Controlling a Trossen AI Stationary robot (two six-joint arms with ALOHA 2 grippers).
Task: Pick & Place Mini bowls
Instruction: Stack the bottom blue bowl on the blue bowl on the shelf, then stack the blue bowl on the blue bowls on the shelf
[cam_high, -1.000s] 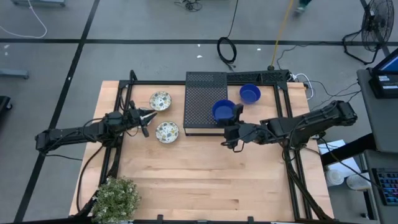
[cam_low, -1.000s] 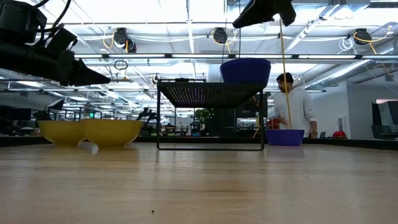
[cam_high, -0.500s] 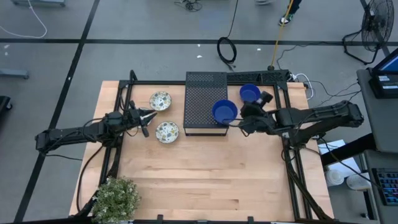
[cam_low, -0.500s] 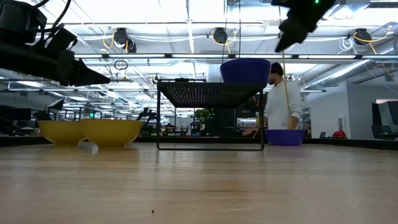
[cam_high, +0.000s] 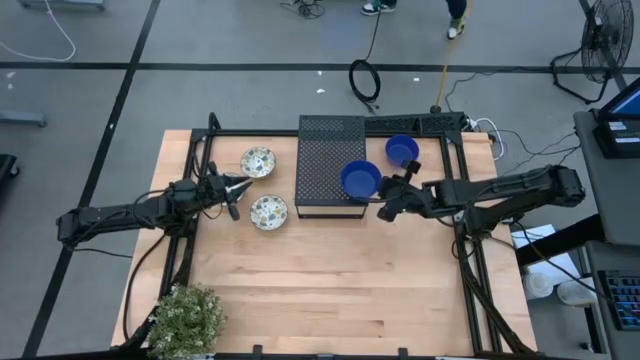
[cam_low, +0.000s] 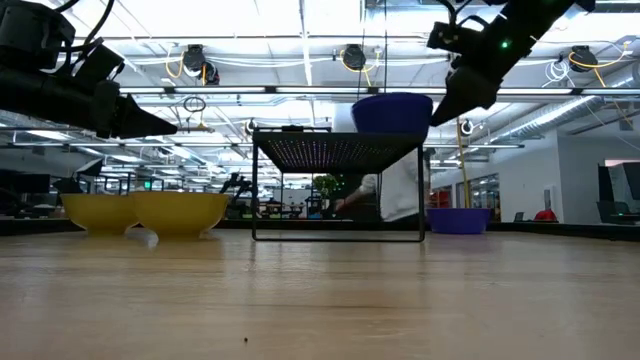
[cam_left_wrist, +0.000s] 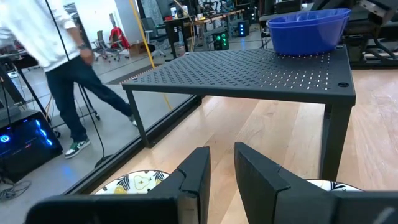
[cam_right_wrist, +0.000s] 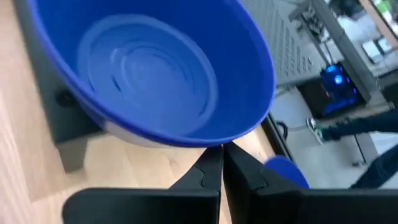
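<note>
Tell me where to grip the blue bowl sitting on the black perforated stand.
Pinch the rim of the blue bowl on the side facing the right pincer, one finger inside. The bowl sits upright on the stand near that edge, and its thin flared lip is exposed there.

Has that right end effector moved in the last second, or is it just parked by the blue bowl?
Yes. The right end effector, shut, came down from above the right edge of the black perforated box to its right side, beside the glossy blue bowl.

Two dark jointed arms, black angular gripper fingers, green indicator light
</note>
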